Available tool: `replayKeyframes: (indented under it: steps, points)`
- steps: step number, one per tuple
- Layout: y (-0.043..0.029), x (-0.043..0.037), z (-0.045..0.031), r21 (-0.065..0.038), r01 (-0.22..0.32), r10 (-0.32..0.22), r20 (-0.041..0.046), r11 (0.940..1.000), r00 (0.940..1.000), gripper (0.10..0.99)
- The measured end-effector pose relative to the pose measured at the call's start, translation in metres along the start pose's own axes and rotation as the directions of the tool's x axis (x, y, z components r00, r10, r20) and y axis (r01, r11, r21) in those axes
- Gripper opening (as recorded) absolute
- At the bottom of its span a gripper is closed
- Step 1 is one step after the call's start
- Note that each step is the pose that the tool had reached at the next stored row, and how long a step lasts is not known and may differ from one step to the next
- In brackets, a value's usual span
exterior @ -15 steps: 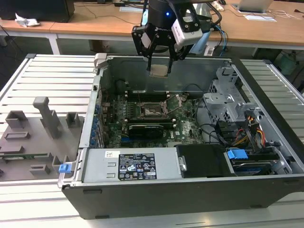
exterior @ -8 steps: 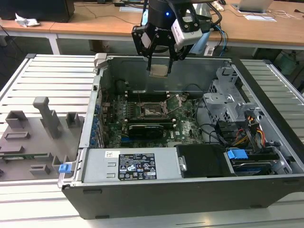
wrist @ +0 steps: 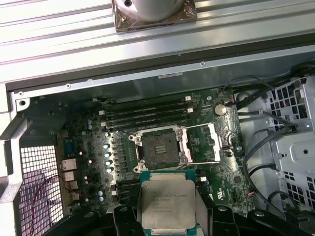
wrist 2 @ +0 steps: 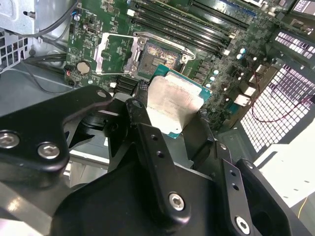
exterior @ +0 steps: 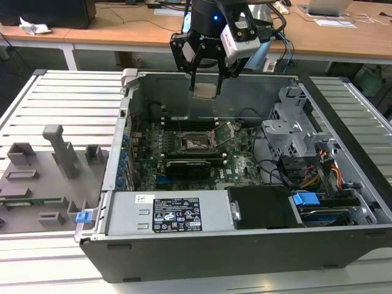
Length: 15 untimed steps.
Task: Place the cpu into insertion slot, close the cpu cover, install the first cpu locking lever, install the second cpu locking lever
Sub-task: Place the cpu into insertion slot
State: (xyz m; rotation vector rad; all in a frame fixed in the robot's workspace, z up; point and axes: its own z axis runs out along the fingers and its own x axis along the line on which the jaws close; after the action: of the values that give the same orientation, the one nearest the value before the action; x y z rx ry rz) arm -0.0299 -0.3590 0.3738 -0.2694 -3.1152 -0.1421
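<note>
My gripper [exterior: 206, 84] hangs above the open computer case, shut on the cpu [exterior: 204, 91], a flat square chip with a silver-grey top. Both wrist views show the cpu [wrist: 167, 204] [wrist 2: 174, 101] pinched at two opposite edges between the black fingers [wrist: 125, 220] [wrist 2: 142, 115]. The insertion slot [exterior: 195, 142] [wrist: 157, 147] [wrist 2: 157, 54] lies bare on the green motherboard, well below the chip. The cpu cover [exterior: 231, 129] [wrist: 203, 142] [wrist 2: 111, 52] is swung open and lies flat beside the slot, on its side toward the exterior view's right.
The case walls [exterior: 131, 122] ring the motherboard. A grey power supply [exterior: 177, 214] fills the front and a metal drive cage [exterior: 294, 128] with cables stands at the exterior view's right. Memory slots [wrist: 147, 110] run behind the slot. Grey fixtures [exterior: 55, 153] sit on the table at the left.
</note>
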Motion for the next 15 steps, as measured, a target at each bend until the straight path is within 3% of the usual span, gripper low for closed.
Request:
replayKeyframes:
  steps: [15]
  points:
    - [0.0000, 0.0000, 0.0000, 0.000, -0.013, 0.013, 0.0012, 0.9999, 0.9999, 0.529]
